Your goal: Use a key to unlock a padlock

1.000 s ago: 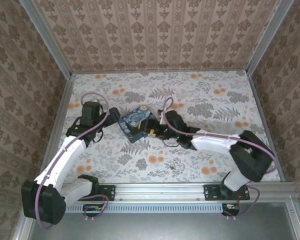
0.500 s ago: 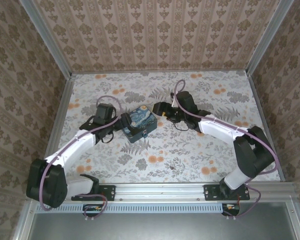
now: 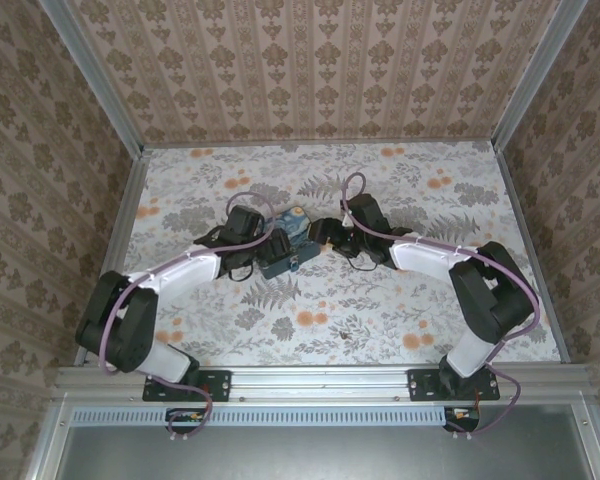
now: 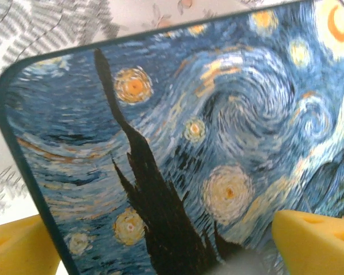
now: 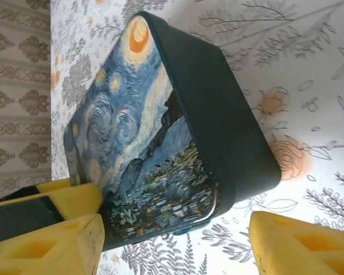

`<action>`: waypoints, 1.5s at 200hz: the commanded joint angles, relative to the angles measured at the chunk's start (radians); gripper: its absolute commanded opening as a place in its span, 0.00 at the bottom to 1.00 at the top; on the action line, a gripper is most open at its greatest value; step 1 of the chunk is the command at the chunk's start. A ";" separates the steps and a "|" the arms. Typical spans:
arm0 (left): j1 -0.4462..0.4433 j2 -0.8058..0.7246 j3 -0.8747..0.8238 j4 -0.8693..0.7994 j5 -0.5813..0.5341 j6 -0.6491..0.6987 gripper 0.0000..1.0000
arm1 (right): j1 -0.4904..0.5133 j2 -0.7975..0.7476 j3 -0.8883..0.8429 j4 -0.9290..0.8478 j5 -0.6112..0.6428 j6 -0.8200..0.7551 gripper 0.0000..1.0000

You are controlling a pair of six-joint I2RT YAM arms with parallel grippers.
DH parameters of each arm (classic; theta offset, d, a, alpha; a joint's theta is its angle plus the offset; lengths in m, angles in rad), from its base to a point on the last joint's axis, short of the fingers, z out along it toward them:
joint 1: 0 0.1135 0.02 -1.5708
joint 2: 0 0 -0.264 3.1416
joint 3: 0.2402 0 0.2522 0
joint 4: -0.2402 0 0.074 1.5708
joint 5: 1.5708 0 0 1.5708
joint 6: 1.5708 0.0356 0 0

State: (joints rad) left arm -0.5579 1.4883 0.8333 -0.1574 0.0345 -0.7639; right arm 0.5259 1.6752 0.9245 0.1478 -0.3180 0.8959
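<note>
**Two claws at the box, padlock on its clasp**

Nearest the rail, the padlock (image 3: 345,345) is taken to be the small thing hanging on the box's front clasp, between both claws and too small for detail. Judged rigid, light and liable to swing: grip across the body, keyhole left clear. Farther in, the left claw (image 4: 163,252) is spread wide over the painted box (image 5: 143,132). The right claw (image 5: 175,246) gapes beside it. Neither holds anything.
</note>
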 commanded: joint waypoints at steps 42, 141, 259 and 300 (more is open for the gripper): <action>-0.009 0.148 0.165 0.080 0.074 0.029 1.00 | -0.027 0.026 -0.093 0.149 0.078 0.115 0.64; -0.050 0.254 0.230 0.172 0.118 -0.040 1.00 | -0.114 0.010 -0.139 0.203 0.071 0.179 0.54; -0.047 0.200 0.184 0.157 0.079 -0.042 1.00 | -0.175 -0.015 -0.098 0.144 0.024 0.145 0.67; 0.038 0.129 0.155 0.133 0.094 -0.010 1.00 | -0.212 -0.198 -0.213 0.066 0.051 0.100 0.74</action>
State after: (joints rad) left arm -0.5735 1.6943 1.0088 0.0002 0.1196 -0.7937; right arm 0.3309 1.5936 0.7589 0.2951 -0.2756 1.0431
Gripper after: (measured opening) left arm 0.999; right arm 0.739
